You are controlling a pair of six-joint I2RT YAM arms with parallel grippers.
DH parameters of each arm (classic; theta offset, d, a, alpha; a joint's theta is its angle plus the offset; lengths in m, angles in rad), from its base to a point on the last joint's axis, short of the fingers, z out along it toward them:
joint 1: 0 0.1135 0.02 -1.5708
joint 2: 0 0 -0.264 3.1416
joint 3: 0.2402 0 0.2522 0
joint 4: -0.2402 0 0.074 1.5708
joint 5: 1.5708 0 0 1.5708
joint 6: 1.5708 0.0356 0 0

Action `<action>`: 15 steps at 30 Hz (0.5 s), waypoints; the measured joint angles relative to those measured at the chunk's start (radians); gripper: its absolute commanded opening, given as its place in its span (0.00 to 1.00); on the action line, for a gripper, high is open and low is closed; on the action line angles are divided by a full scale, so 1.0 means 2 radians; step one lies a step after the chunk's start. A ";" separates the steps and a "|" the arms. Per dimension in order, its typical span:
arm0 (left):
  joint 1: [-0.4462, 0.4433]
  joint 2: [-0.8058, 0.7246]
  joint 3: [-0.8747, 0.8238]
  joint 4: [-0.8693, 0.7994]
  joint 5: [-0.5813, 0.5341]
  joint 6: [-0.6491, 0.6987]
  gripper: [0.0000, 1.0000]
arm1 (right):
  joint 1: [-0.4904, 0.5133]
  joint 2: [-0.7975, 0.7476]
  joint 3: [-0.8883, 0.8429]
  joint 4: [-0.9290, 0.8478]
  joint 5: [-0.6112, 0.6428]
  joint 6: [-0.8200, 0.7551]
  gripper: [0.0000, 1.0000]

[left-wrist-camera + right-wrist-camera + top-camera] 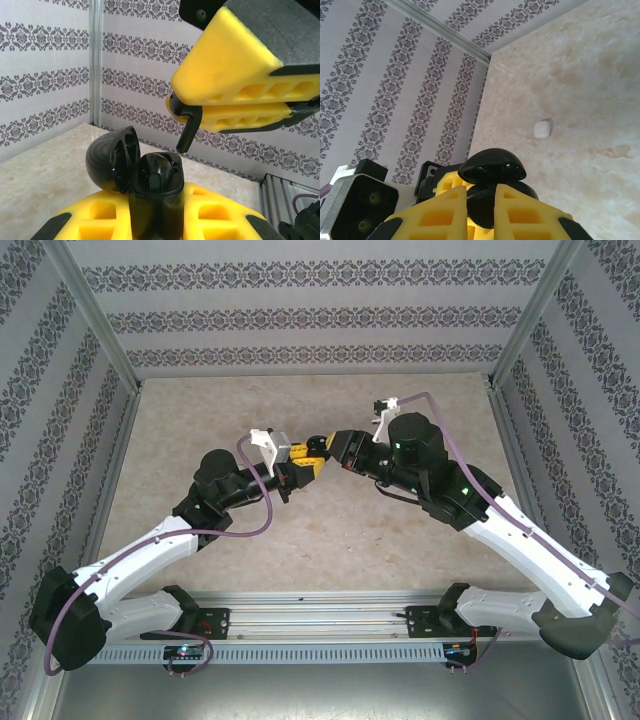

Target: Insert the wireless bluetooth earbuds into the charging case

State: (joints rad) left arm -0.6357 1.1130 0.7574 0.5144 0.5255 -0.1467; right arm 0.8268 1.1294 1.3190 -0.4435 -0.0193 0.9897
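The two arms meet in the middle of the top view, above the beige worktop (330, 540). The left hand (306, 464) and the right hand (338, 449) stand tip to tip there, almost touching.

In the left wrist view, the left hand (155, 217) is at the bottom edge of the frame. Its yellow fingers are pressed on both sides of the black charging case (155, 192), which stands upright between them. The lid (111, 156) of the case is open and leans to the left. Inside the case I see something dark and glossy, but I cannot tell what it is.

The right hand (172, 100) comes in from the upper right of this frame. Its fingers are pressed together on one small black earbud (187, 127). The stem of the earbud hangs down from the fingertips, just above and to the right of the open case, not touching it.

In the right wrist view, the right hand (481, 195) is at the bottom, with the round black lid (492, 166) just behind its fingertips. A small white rounded object (542, 129) lies alone on the worktop (585, 75), right of centre and well apart from the hands.
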 measured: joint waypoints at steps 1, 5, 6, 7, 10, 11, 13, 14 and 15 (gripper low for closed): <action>0.000 0.000 0.000 0.000 0.000 -0.001 0.00 | 0.002 0.002 0.000 0.002 0.001 0.000 0.15; 0.000 0.000 0.000 0.000 0.000 -0.006 0.00 | 0.007 0.008 0.000 0.010 0.004 0.000 0.15; 0.000 0.000 0.000 0.000 0.000 -0.007 0.00 | 0.007 0.009 0.000 0.011 0.005 0.000 0.14; 0.000 0.000 -0.001 0.000 0.000 -0.008 0.00 | 0.007 0.010 0.000 0.012 0.005 0.000 0.15; 0.000 -0.001 -0.001 0.000 0.000 -0.009 0.00 | 0.009 0.014 0.001 0.011 0.007 0.000 0.14; 0.000 -0.001 -0.002 0.000 0.000 -0.009 0.00 | 0.010 0.015 0.001 0.010 0.008 0.000 0.15; 0.000 -0.002 -0.004 0.001 0.000 -0.009 0.00 | 0.012 0.016 0.001 0.010 0.012 0.000 0.14; 0.000 -0.002 -0.005 0.001 0.000 -0.009 0.00 | 0.013 0.016 0.001 0.009 0.013 0.000 0.15; 0.000 -0.003 -0.006 0.001 0.000 -0.009 0.00 | 0.014 0.017 0.001 0.008 0.014 0.000 0.15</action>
State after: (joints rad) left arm -0.6361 1.1061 0.7464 0.5167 0.5259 -0.1654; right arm 0.8539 1.1625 1.3201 -0.4267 0.0093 0.9894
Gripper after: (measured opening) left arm 0.135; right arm 0.149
